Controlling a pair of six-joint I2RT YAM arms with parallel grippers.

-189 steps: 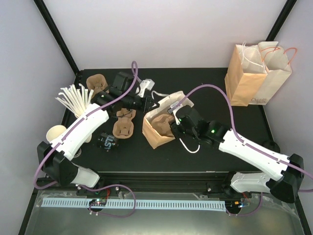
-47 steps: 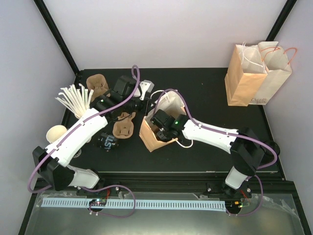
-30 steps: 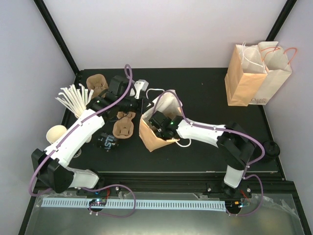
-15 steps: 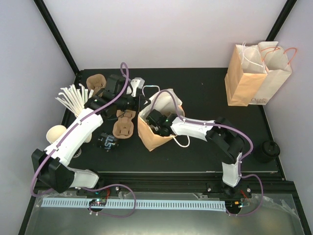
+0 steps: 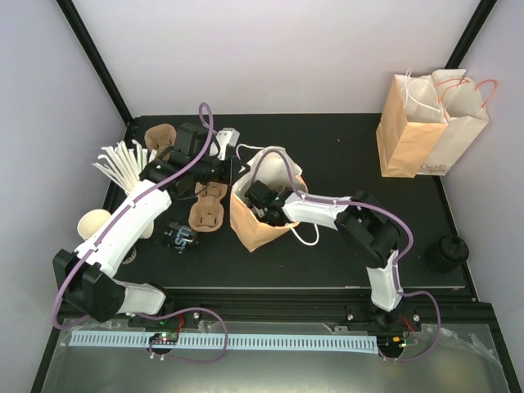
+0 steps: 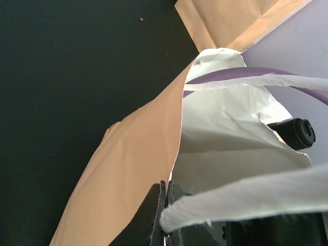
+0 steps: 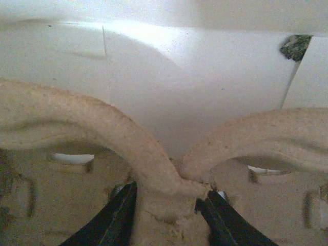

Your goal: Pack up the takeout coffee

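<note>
Coffee [image 5: 181,237]: lying on its side, as far as can be told, on the table [image 5: 352,155], left of the bag and just beside the loose carriers [image 5: 207,214]. It is apart from both grippers. A dark band with white print is showing, and the lid is blending into the black top and is hard to make out.
Bag [image 5: 255,231]: standing open mid-table, its mouth gaping. It is kraft brown outside and white and creased inside. The floor of the bag is not showing in the overhead view.
Left gripper [image 6: 165,207]: jaws pinching together on the bag's paper [image 6: 241,197] at the far-left rim. Only the fingertips are showing at the bottom edge of the wrist view.
Handle: a white twisted paper cord, fuzzy and blurred by closeness.
Right gripper [image 7: 169,218]: reaching inside the bag and hidden from above by the wrist. Its black fingers [image 7: 115,218] are sitting narrowly apart, pressing either side of the middle ridge of the carrier [image 7: 77,123].
Carrier: rough tan moulded pulp, arching in two curved ribs. It is cut off on all sides, so its full outline is not telling.
Straws [image 5: 123,164]: a white bundle fanning out at the table's left.
Cup [image 5: 92,221]: white, lidless, and partly hiding behind the left arm.
Far bags [image 5: 426,131]: two kraft bags standing upright at the far right corner.
</note>
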